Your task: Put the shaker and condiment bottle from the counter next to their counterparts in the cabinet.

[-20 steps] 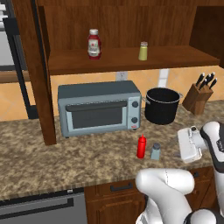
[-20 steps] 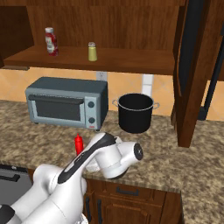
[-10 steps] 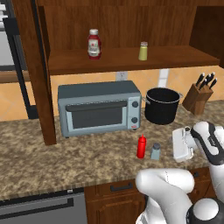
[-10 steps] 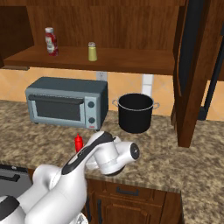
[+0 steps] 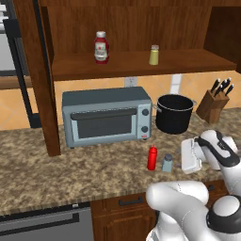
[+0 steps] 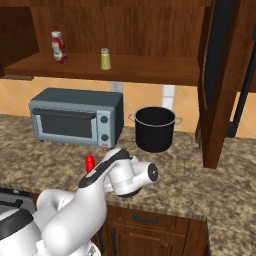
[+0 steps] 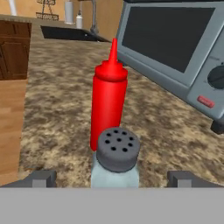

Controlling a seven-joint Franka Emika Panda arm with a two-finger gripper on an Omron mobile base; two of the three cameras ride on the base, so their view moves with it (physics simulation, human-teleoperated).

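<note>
shaker [image 7: 116, 158] between spread fingers [image 7: 40, 179], untouched

In the hand view the shaker [image 7: 116, 157] sits low centre between the two fingertips [image 7: 40, 178], with bare counter [image 7: 57, 109] open on its left. The condiment bottle [image 7: 108, 107] stands just behind it, blocking the way ahead, and the toaster oven [image 7: 175, 48] walls off the upper right. In the left base view the black pot [image 5: 175, 114] stands further back, at centre right.
</note>
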